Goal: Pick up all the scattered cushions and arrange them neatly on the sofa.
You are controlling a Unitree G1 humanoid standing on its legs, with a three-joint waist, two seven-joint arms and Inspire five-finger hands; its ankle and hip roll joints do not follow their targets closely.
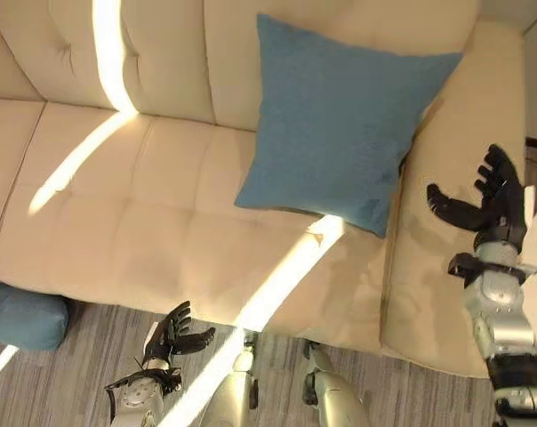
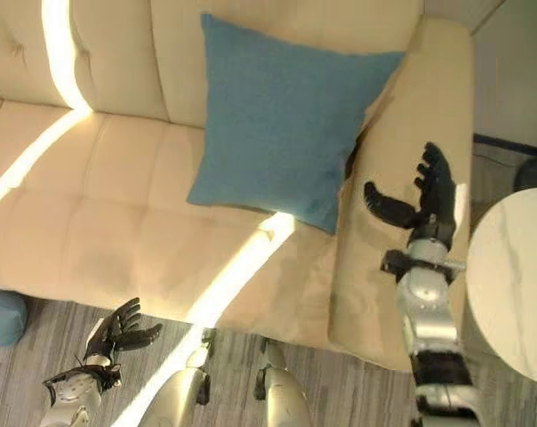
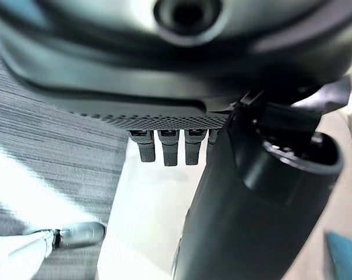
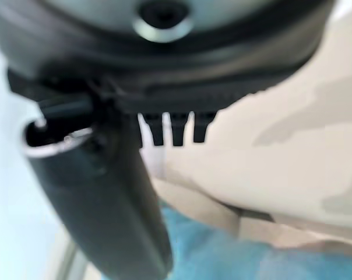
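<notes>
A blue cushion [image 1: 340, 124] leans upright against the backrest of the cream sofa [image 1: 144, 213], at its right end beside the armrest. A second blue cushion [image 1: 21, 316] lies on the floor at the sofa's front left corner, partly cut off by the view's edge. My right hand [image 1: 486, 200] hovers open over the right armrest, just right of the upright cushion and not touching it. My left hand [image 1: 175, 336] hangs open low over the floor in front of the seat, holding nothing.
A round white table [image 2: 513, 285] stands right of the sofa's armrest [image 1: 468, 160]. Grey striped carpet [image 1: 64, 382] runs along the sofa's front. The seat left of the upright cushion is bare, crossed by strips of sunlight.
</notes>
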